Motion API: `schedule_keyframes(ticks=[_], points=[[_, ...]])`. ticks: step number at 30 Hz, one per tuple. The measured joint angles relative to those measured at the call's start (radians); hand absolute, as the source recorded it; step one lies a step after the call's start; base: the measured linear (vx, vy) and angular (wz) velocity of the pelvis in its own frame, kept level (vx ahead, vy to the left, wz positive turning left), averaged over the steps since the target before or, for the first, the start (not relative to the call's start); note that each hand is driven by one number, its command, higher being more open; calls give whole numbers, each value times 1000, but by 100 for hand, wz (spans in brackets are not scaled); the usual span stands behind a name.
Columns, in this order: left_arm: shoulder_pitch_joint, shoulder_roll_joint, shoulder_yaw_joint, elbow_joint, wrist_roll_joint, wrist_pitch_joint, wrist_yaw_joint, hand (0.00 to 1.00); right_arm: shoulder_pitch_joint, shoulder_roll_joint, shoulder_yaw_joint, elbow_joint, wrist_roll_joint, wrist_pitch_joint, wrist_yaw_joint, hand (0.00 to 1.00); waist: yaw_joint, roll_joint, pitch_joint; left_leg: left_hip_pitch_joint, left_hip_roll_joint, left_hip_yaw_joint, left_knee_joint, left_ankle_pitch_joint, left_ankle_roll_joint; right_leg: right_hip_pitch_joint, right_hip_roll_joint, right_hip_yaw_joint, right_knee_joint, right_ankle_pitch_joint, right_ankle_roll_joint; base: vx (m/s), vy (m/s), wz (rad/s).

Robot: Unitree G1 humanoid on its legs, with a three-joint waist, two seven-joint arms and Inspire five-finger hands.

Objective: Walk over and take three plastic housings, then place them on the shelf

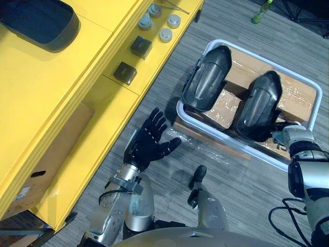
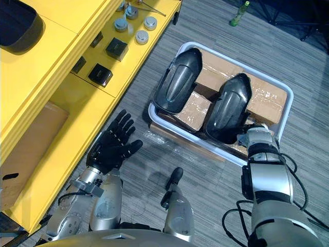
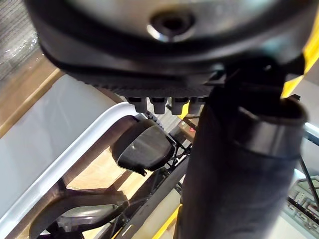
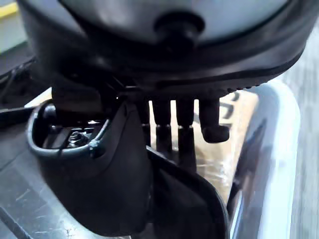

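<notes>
1. Two black plastic housings sit in a white bin (image 4: pixel 279 149) on the floor: the right housing (image 1: pixel 259 105) and the left housing (image 1: pixel 208 77). Both lie lengthwise on plastic-wrapped cardboard boxes (image 1: pixel 295 103).
2. A third dark shell (image 1: pixel 38 23) lies on top of the yellow shelf (image 1: pixel 61 92). It looks like the same part, probably already placed.
3. Handling guess: a hollow moulded shell, stiff and light. The outside is glossy and domed, so likely slippery, and a squeeze across the dome would slide off.
4. Best hold: the rim at the broad near end, thumb inside the hollow and the rest over the outer skin. The right wrist view shows that open edge.
5. The right hand (image 4: pixel 164 69) is at the near end of the right housing, touching it. It is closing on it.
6. The left hand (image 1: pixel 146 141) is open and spread, holding nothing. It hangs over the floor between the shelf and the bin.
7. The shelf ledge carries small round caps (image 1: pixel 165 35) and black blocks (image 1: pixel 125 72). Set down well apart from them.
</notes>
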Motion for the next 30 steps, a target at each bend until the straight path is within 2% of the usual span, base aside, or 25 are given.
schedule_keyframes(ticks=[6, 7, 9, 10, 12, 14, 15, 17, 19, 21, 27, 30], points=[[2, 1, 5, -3, 0, -7, 12, 100, 50, -14, -88, 4, 36, -95, -108, 0, -20, -1, 1, 0, 1, 19, 1, -3, 0, -13, 0, 22, -2, 4, 5, 7, 1, -10], [7, 1, 6, -6, 0, -17, 18, 100, 76, -24, -101, 2, 35, -136, -148, 0, -27, -2, 1, 2, 2, 25, 2, -6, 0, -14, 0, 27, -4, 7, 9, 23, 5, -8], [12, 1, 6, -13, 0, -20, 22, 100, 98, -36, -109, -2, 33, -170, -178, 0, -28, -2, 2, 7, 3, 35, 2, -10, 1, -13, 1, 35, -9, 9, 10, 29, 7, -18], [22, 0, 7, -17, 0, -26, 23, 100, 138, -42, -109, -52, 27, -209, -219, 0, -31, -3, 2, 18, 5, 51, 3, -17, 2, -11, 2, 48, -15, 11, 11, 38, 9, -26], [32, 0, 15, -22, 1, -33, 25, 100, 197, -42, -108, -165, 25, -234, -260, 0, -41, -3, 2, 25, 7, 62, 4, -23, 1, -10, 4, 57, -17, 11, 11, 38, 9, -23], [39, -9, 39, -49, 6, -35, 26, 100, 304, -37, -109, -426, 17, -256, -337, 0, -61, -2, 1, 52, 12, 86, 2, -35, 3, 9, 9, 77, -34, 13, 12, 50, 5, -27], [39, -10, 44, -57, 6, -37, 26, 100, 331, -36, -109, -485, 2, -267, -354, 0, -64, -1, 1, 64, 13, 92, 2, -39, 3, 16, 10, 81, -36, 13, 12, 64, 4, -21], [50, -34, 68, -105, 10, -37, 24, 100, 411, 12, -137, -717, -92, -283, -418, 0, -88, 0, -3, 105, 16, 104, -13, -44, 2, 47, 13, 83, -44, 12, 12, 71, 2, -16], [46, -54, 84, -154, 14, -39, 20, 100, 467, 66, -143, -882, -160, -311, -452, 0, -92, -5, -25, 131, 18, 129, -36, -44, 1, 54, 16, 100, -57, 12, 13, 65, 0, -22], [32, -65, 86, -172, 34, -38, 10, 100, 528, 160, -124, -1025, -256, -329, -456, 0, -111, -4, -84, 163, 20, 145, -68, -43, 0, 69, 18, 104, -71, 13, 14, 101, 1, -14], [-26, -88, 62, -171, 55, 34, 7, 100, 630, 299, -27, -1103, -379, -388, -452, 0, -129, -4, -183, 242, 17, 183, -115, -45, -2, 114, 17, 99, -88, 13, 14, 75, 3, -11], [-68, -88, 31, -156, 52, 79, 49, 100, 636, 324, 3, -1103, -404, -430, -457, 0, -140, -1, -203, 260, 14, 187, -119, -45, -1, 129, 13, 99, -89, 13, 14, 4, 1, -3]])
